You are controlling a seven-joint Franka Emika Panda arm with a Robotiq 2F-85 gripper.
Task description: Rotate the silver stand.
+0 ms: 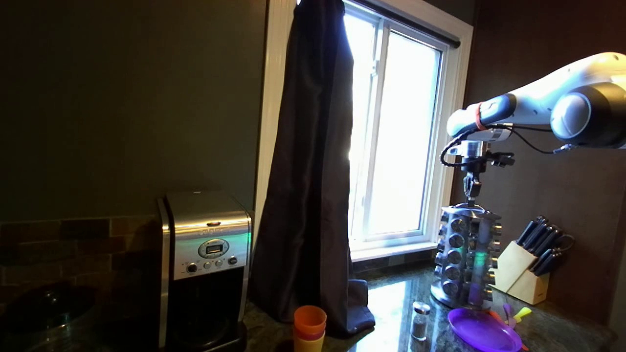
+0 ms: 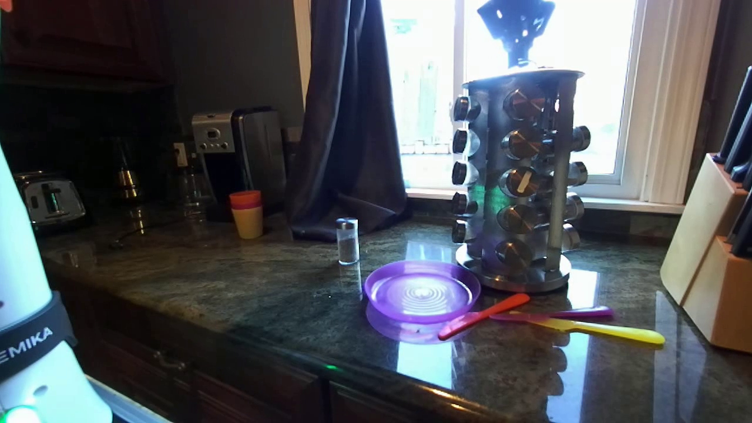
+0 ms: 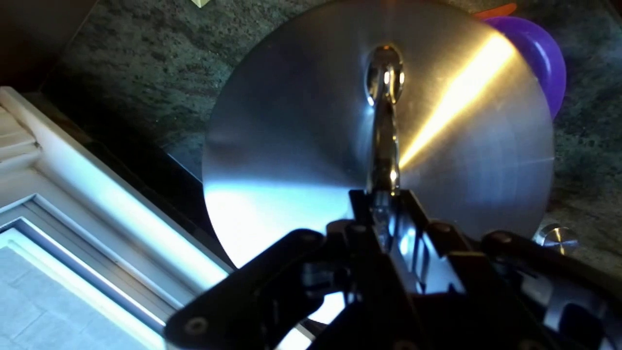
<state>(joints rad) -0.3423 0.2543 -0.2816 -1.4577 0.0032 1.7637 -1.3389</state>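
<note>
The silver stand (image 1: 447, 259) is a tall chrome carousel with tiers of jars, standing upright on the counter. In an exterior view (image 2: 495, 182) its jar lids face outward in columns. In the wrist view its round brushed top (image 3: 291, 126) fills the middle, with an arched chrome handle (image 3: 384, 131) across it. My gripper (image 3: 381, 197) points down from above, its two fingers close on either side of the handle, shut on it. In both exterior views the gripper (image 1: 471, 198) stands over the stand's top (image 2: 519, 61). The handle's far end is hidden by the fingers.
A knife block (image 1: 521, 274) stands beside the stand, near the wall. A purple plate (image 2: 423, 292), plastic knives (image 2: 605, 330) and a glass shaker (image 2: 348, 241) lie in front. The window (image 1: 406, 132) and curtain (image 1: 313, 171) are behind. Stacked cups (image 2: 247, 217) and a coffee machine (image 1: 210, 264) stand farther off.
</note>
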